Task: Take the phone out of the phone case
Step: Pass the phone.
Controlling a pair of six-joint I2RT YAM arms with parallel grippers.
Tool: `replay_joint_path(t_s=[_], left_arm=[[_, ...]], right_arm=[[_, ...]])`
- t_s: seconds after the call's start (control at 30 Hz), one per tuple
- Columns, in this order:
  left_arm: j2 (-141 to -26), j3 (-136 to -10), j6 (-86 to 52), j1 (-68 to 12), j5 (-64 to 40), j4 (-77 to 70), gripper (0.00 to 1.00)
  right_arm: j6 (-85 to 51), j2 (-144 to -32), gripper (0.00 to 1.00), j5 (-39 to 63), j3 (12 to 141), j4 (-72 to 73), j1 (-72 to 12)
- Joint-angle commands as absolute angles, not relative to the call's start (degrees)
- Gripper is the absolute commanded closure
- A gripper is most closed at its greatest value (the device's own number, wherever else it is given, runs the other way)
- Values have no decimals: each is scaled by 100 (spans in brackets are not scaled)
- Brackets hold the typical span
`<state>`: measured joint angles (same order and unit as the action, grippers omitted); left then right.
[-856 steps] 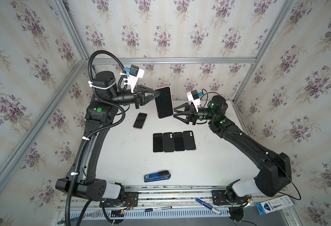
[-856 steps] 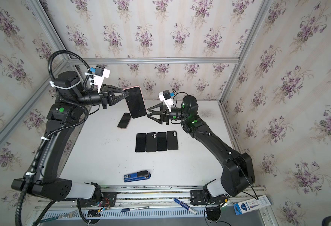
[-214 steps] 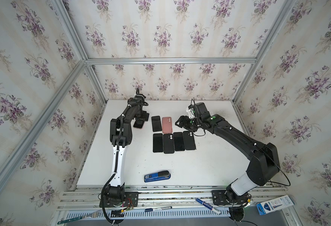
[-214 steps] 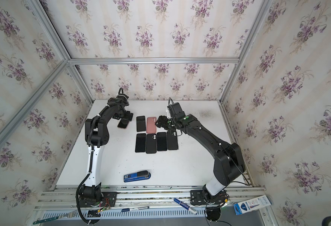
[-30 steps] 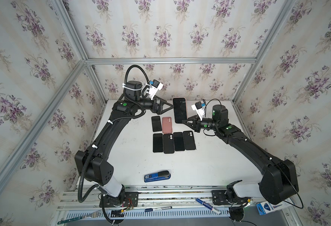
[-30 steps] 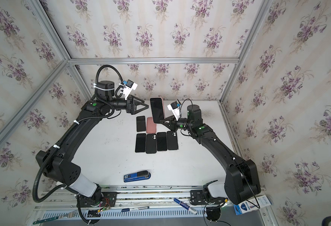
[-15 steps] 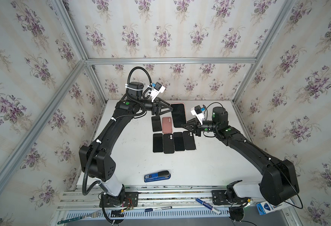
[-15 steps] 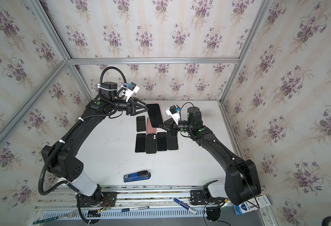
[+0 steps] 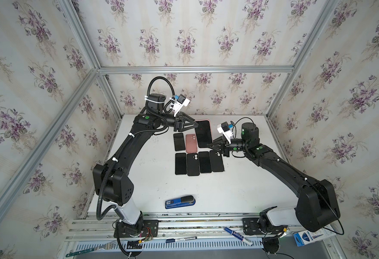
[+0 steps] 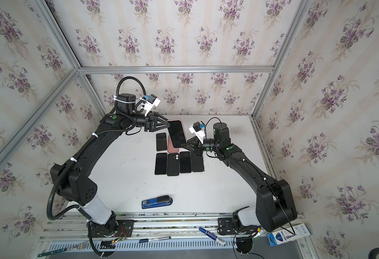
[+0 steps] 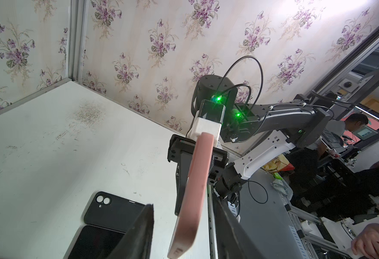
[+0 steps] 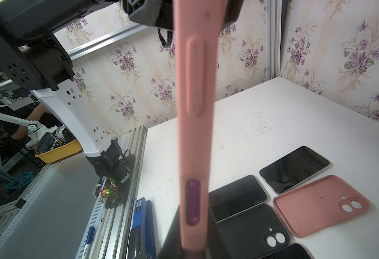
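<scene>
A phone [image 9: 203,133] with a dark screen sits inside a pink phone case [image 11: 193,197] and hangs tilted above the back of the table in both top views [image 10: 177,134]. My right gripper [image 9: 208,145] is shut on its lower end, and the right wrist view shows the pink case edge [image 12: 195,112] rising from between its fingers [image 12: 175,226]. My left gripper [image 9: 195,125] stands open around the upper end. In the left wrist view a gap shows on each side between the case and the left gripper [image 11: 184,205].
Below the held phone lie a loose pink case [image 9: 192,143], a black phone [image 9: 179,141] and a row of several black phones and cases [image 9: 198,162]. A blue stapler [image 9: 179,201] rests near the white table's front edge [image 9: 229,208].
My left gripper has reached in to the phone's upper end and its jaws have widened around it. The right gripper has come down and closed on the phone.
</scene>
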<state>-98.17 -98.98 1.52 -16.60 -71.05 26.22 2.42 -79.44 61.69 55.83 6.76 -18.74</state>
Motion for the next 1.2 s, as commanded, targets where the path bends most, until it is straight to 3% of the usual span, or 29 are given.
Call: replay_joint_path(t_s=[0.0, 0.57, 0.7, 0.77, 0.97, 1.17], left_arm=[[-9868, -9995, 78, -1663, -7339, 2550, 59], [-9989, -10027, -42, -1700, -7460, 2605, 82], [-9987, -10106, -183, -1701, -7393, 2604, 92], [-10002, -10189, -335, -1696, -7347, 2606, 98], [-9929, -10448, -645, -1679, -6841, 2627, 100], [-9820, -11049, -1569, -1523, -5368, 2581, 100]], right_arm=[[336, -7954, 100, 6347, 5704, 936, -1876], [283, -7939, 100, 6243, 5644, 1019, -1873], [-19, -7896, 100, 6003, 5500, 1415, -1872], [-237, -7878, 95, 5898, 5400, 1719, -1872], [-1035, -7743, 48, 5261, 5046, 2642, -1877], [-2011, -7430, 32, 4192, 4676, 3392, -1841]])
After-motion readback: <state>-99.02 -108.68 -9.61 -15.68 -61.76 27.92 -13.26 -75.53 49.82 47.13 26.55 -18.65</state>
